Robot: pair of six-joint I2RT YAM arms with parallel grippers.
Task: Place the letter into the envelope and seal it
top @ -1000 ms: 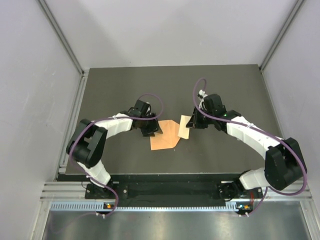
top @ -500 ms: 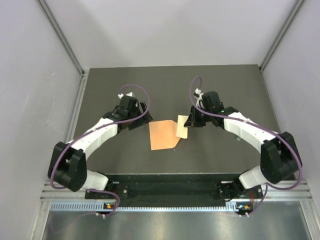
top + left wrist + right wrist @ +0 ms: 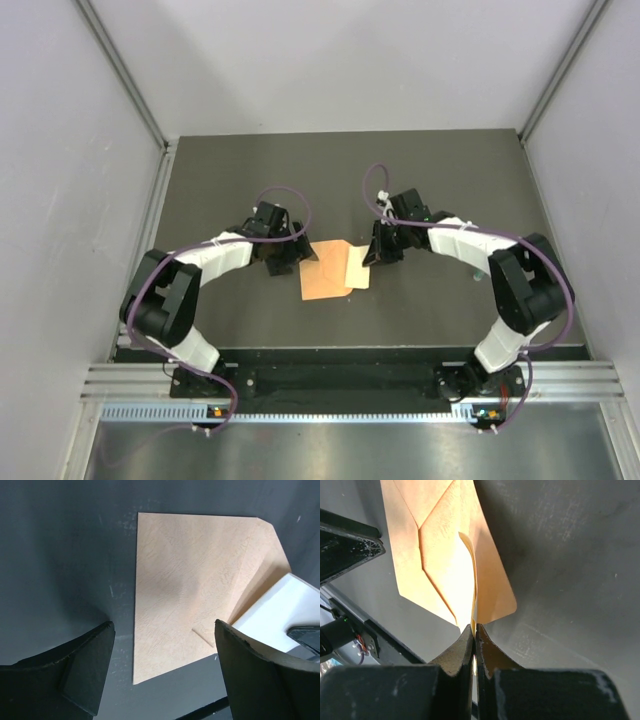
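The orange envelope lies flat on the dark table; in the left wrist view it fills the middle. The pale letter overlaps the envelope's right side and also shows in the left wrist view. My right gripper is shut on the letter's edge, with the sheet standing on edge between the jaws over the envelope's folds. My left gripper is open and empty, low over the envelope's left edge.
The dark mat is bounded by grey walls and a metal rail at the near edge. The two grippers are close together over the envelope.
The left gripper swung away to the left, then came back to the envelope's left edge. The right gripper carried the letter down and slightly leftward over the envelope.
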